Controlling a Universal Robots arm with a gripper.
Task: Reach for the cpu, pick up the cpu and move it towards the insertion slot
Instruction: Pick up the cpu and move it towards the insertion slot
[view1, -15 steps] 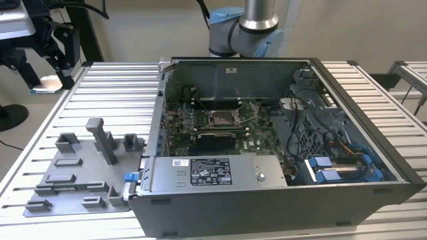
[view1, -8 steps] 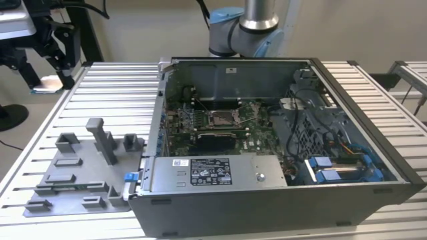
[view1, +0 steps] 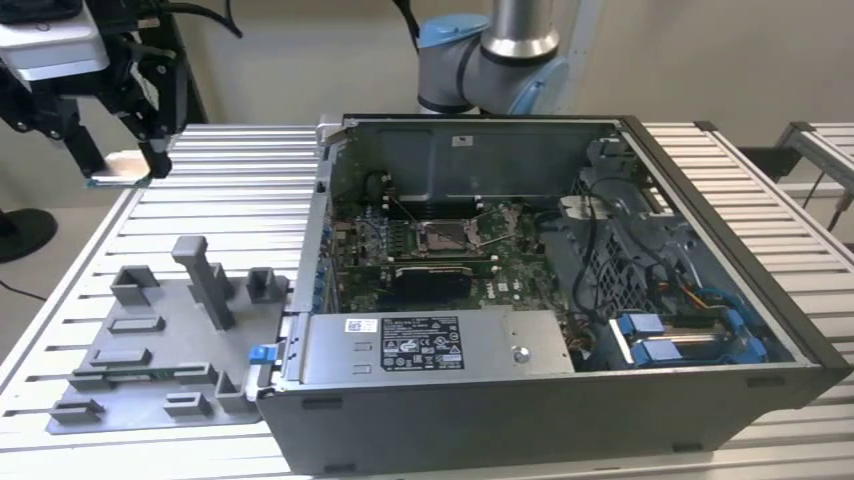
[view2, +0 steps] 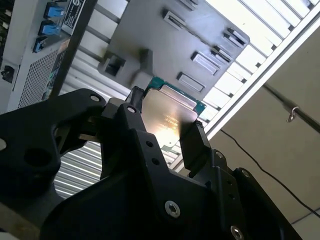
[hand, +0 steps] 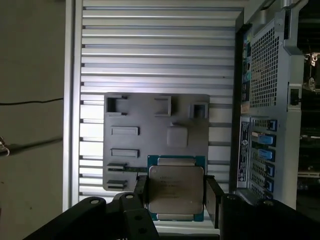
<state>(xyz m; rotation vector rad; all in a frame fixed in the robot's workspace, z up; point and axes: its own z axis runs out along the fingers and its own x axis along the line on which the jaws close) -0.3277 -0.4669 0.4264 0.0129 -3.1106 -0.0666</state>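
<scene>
My gripper hangs high above the slatted table at the exterior view's far left, shut on the cpu. In both wrist views the cpu is a thin square chip with a silvery face and a green rim, pinched between the black fingers of the gripper. The insertion slot, a square socket with a shiny metal frame, sits on the green board inside the open computer case, well off to the exterior view's right of the gripper.
A grey fixture plate with blocks and posts lies on the slatted table below the gripper, beside the case. The arm's base stands behind the case. Cables and blue drive parts fill the case's right side.
</scene>
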